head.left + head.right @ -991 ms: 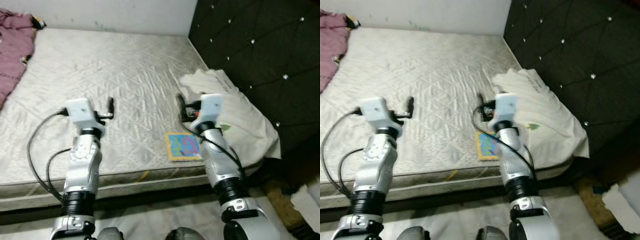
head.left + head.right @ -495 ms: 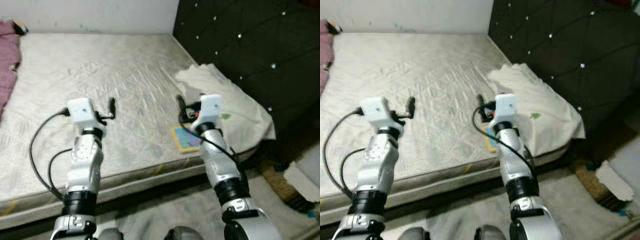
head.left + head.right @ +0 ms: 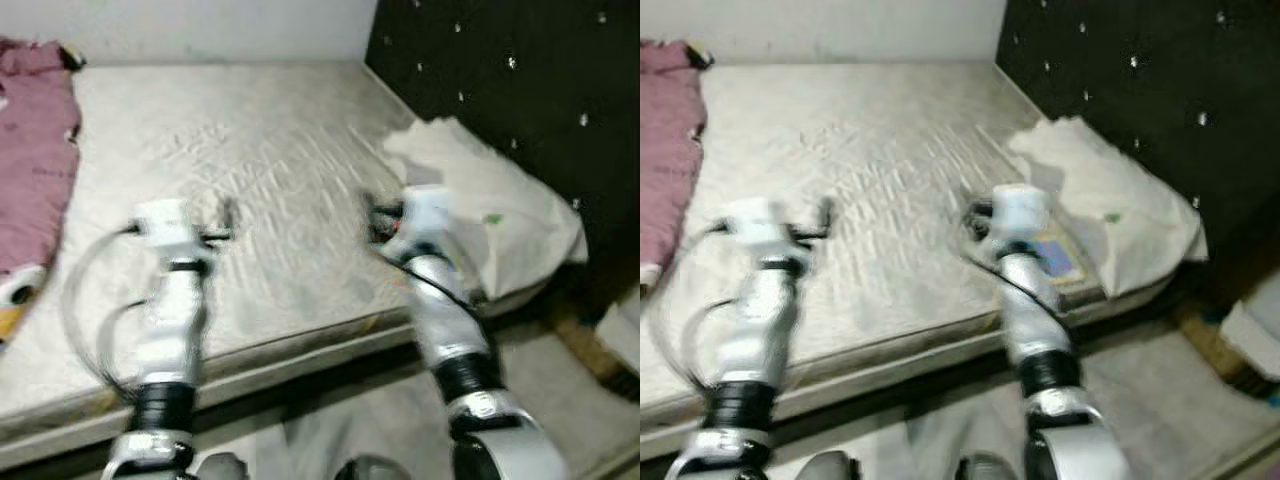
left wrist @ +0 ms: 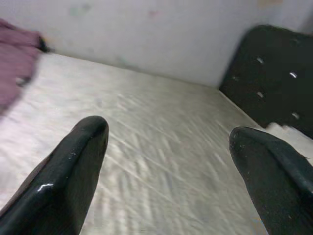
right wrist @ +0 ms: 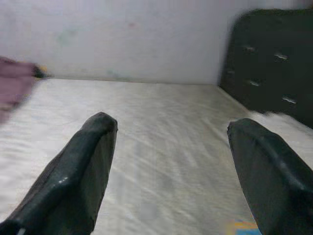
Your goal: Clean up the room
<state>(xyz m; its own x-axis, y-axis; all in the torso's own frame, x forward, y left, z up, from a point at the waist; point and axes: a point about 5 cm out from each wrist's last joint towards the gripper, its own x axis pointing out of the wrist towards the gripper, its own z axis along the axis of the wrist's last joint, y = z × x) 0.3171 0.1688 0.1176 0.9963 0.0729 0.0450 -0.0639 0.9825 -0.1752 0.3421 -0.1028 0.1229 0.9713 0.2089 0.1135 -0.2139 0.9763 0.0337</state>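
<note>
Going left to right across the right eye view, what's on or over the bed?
Pink cloth → left gripper → right gripper → colourful booklet → white cloth against the dark headboard.

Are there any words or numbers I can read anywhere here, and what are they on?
None can be read.
Colourful book on the mattress: a printed cover, too blurred to read.
White cloth: a small green mark, too blurred to tell whether it is writing.
Pink cloth: no writing that I can make out.
</note>
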